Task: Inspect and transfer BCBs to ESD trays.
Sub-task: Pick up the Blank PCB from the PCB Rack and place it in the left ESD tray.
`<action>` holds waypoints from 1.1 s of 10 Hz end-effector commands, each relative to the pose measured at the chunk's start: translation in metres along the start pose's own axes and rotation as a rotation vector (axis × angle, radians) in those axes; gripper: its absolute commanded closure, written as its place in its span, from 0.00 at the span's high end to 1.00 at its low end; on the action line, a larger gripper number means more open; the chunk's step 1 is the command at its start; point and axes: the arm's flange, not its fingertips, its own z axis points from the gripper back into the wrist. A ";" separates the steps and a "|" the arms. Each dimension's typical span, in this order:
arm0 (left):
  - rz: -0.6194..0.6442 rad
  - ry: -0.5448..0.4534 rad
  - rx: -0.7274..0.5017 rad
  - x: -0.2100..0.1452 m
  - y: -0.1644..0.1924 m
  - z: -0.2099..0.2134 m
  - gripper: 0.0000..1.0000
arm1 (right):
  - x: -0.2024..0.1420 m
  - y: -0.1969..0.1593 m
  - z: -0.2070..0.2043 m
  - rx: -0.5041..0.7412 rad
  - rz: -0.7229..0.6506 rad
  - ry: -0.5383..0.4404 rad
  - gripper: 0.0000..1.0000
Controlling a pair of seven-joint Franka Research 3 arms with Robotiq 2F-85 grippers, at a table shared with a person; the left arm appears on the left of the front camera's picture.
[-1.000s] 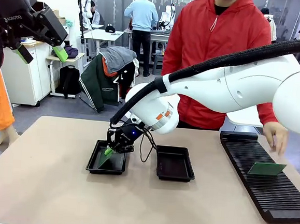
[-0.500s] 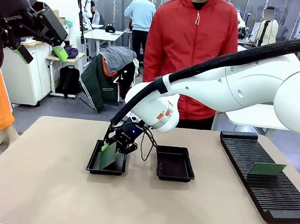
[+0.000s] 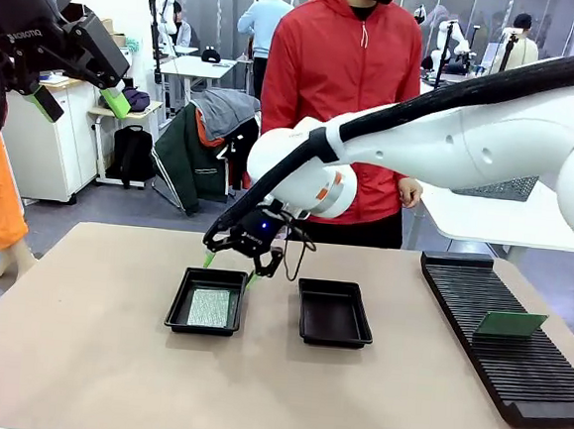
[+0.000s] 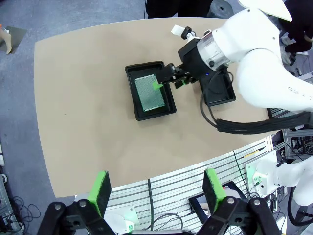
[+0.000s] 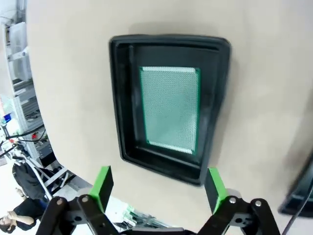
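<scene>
Right gripper [image 3: 230, 267], spread and empty, hovers at twelve o'clock of the ESD tray [image 3: 176, 311] holding a BCB [image 3: 210, 307]; left gripper [image 4: 156, 189] is spread too.

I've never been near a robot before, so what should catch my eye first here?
The big white right arm reaches across the table, its gripper hanging open above a black tray where a green board lies flat. A second tray beside it is empty, and another board stands in the rack at the right. A person in a red jacket stands at the far side.
</scene>
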 end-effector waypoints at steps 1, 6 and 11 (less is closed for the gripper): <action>0.003 0.002 0.006 0.000 0.001 0.000 1.00 | -0.008 0.014 0.029 -0.110 -0.011 0.022 1.00; 0.003 0.002 0.006 0.000 0.001 0.000 1.00 | -0.027 0.021 0.082 -0.259 -0.034 0.003 1.00; 0.003 0.002 0.006 0.000 0.001 0.000 1.00 | -0.028 0.019 0.085 -0.230 -0.009 0.012 1.00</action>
